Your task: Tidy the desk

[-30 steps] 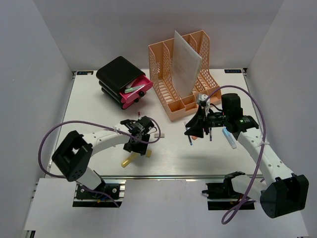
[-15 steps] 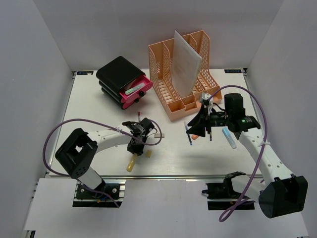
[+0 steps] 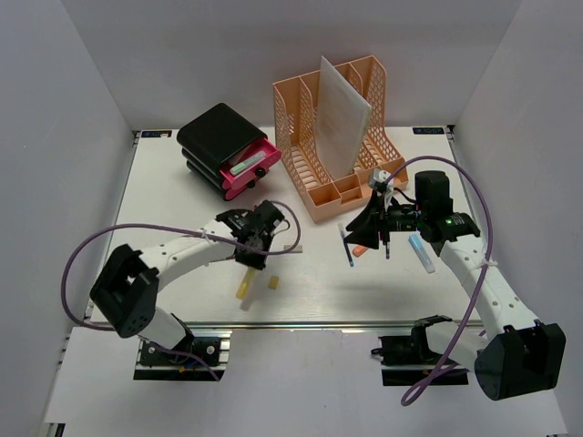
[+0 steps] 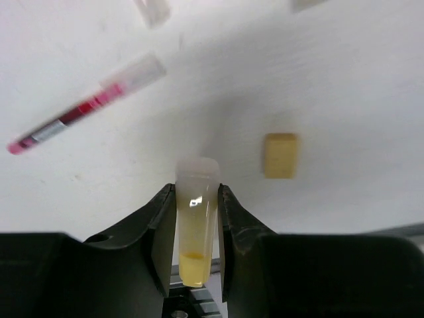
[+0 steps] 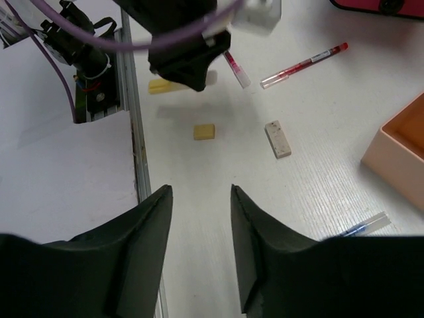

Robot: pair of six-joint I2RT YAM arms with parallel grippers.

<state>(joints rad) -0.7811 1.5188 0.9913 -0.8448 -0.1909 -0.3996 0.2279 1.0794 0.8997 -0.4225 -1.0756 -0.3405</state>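
Clutter still covers the desk [image 3: 164, 196], the broad white top that fills the overhead view between the two arms. The orange file rack [image 3: 301, 137] and the black drawer unit [image 3: 217, 137], its pink drawer pulled out, stand unmoved along the far edge. The right arm has hardly shifted, and the right gripper [image 5: 199, 199] hovers over the middle with fingers moderately apart and nothing between them. The real change is on the left. A second ago the left gripper [image 4: 197, 199] stood wide above the yellow marker [image 4: 196, 225]; now its fingers have narrowed onto the barrel, pressing both sides, and the wrist has drawn away from the near edge. Whether the marker is clear of the surface I cannot tell. The small yellow block [image 4: 279, 156] lies just beside it and the red pen [image 4: 79, 112] a little farther off. I judge that the first pick is secured, while nearly all the sorting remains.
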